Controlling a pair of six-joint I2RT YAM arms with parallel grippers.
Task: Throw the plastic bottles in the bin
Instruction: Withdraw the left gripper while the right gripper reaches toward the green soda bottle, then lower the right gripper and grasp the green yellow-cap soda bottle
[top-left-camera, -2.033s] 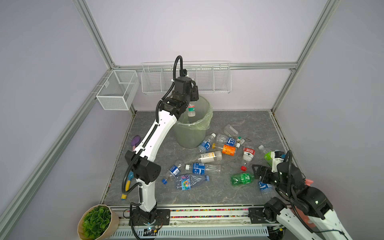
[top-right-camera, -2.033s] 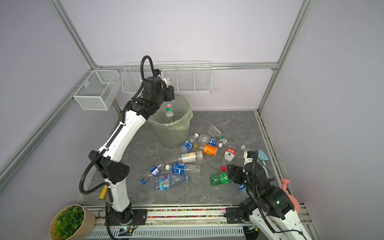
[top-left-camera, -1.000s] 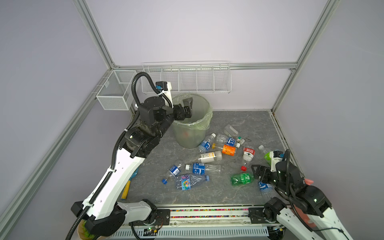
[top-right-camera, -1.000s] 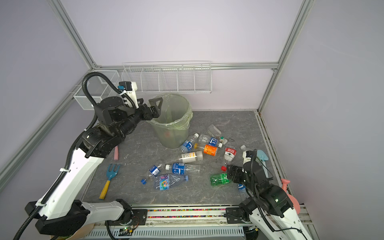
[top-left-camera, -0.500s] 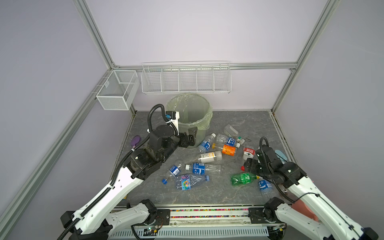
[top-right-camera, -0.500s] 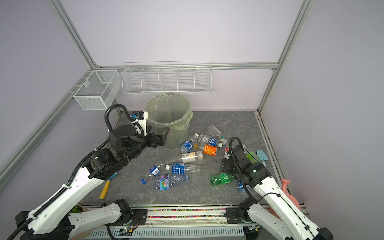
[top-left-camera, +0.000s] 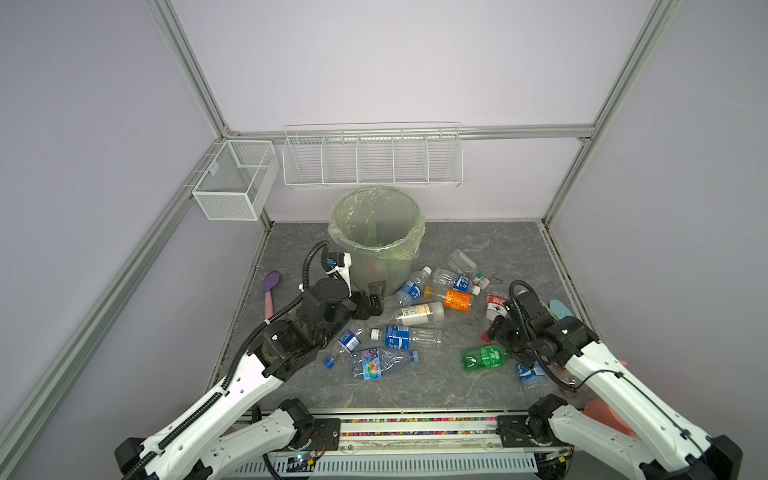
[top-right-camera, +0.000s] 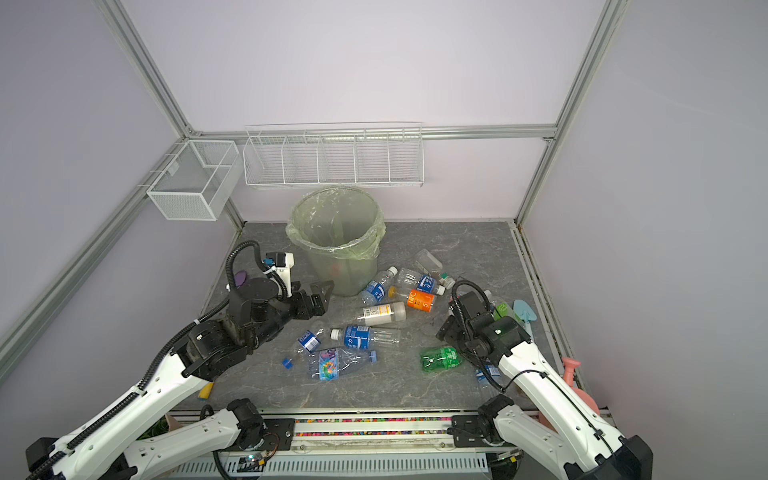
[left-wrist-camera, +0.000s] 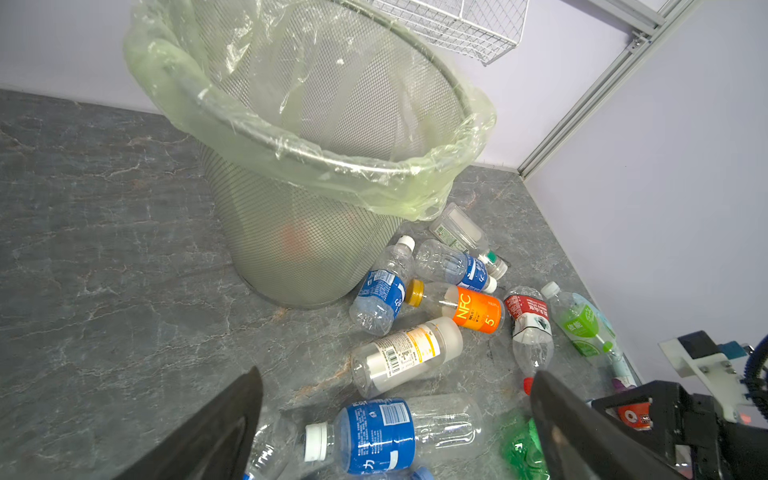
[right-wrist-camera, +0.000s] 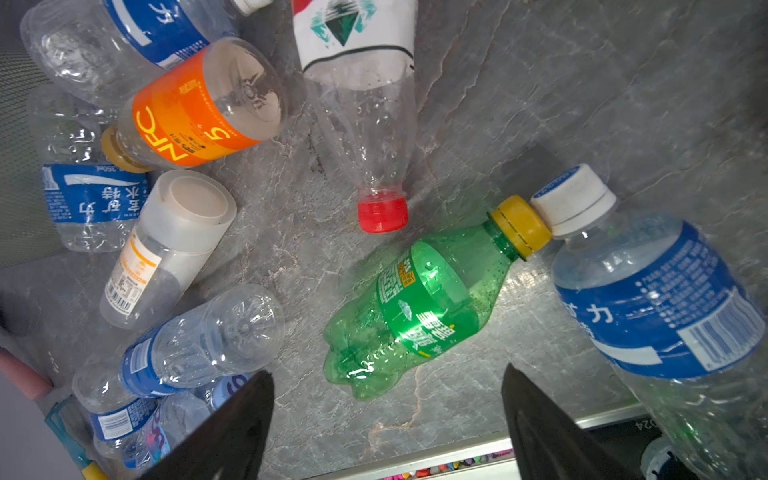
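Right gripper (right-wrist-camera: 385, 372), jaws wide and empty, hovers above the green bottle (right-wrist-camera: 419, 307) lying well apart from the bin (top-left-camera: 415, 232); the round bottle could roll or squirt free, knocking its blue-labelled neighbour (right-wrist-camera: 656, 299).

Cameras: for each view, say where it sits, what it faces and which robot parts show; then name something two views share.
Top views: high over the robot's base, looking down at the table, bin, left arm and right arm.
Left wrist: on the left arm, facing the bin and bottles; open left gripper and the right arm's wrist show.
Right wrist: on the right arm, looking down at the green bottle; open right gripper shows.
Shared: both wrist views show the orange-label bottle.
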